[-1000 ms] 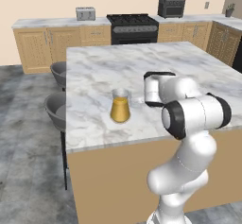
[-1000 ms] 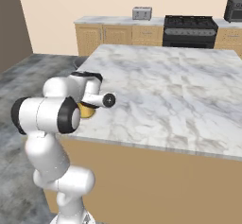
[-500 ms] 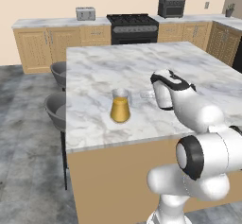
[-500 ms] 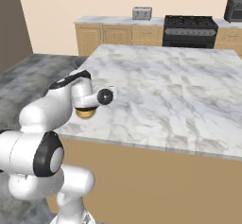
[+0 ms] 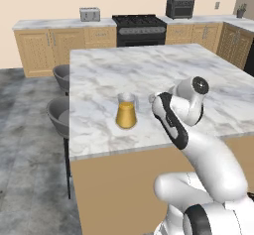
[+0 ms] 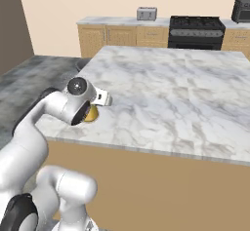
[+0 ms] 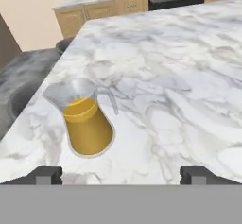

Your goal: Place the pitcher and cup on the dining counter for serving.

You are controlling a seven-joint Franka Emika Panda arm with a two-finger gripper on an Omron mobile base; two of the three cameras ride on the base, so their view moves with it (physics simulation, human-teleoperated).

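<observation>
Marble, white veined with grey, tops the large tan-sided dining island [image 5: 149, 70], which runs away from the robot toward the kitchen's back wall. Nearest the camera rises the white arm with dark joints, bent over the island's near edge. Its two-finger gripper [image 7: 121, 175] hangs above the marble with the jaws spread wide and nothing between them; the two dark finger tips [image 7: 45, 175] stand far apart at the bottom of the hand view. Just beyond, and off to the gripper's left, the small clear glass pitcher [image 5: 126, 111] stands upright on the marble, near the island's left front corner (its thin handle turns toward the middle of the top). Yellow-orange liquid fills its wide base, and the flared neck above is clear. The gripper does not touch it. Left of the island, two round grey stools [image 5: 59, 119] sit tucked against its side. Farther back, light wood cabinets with panelled doors [image 5: 49, 48] line the wall under a marble counter, with a silver toaster [image 5: 90, 14], a black stove [image 5: 140, 29] and a dark microwave [image 5: 179, 7].
</observation>
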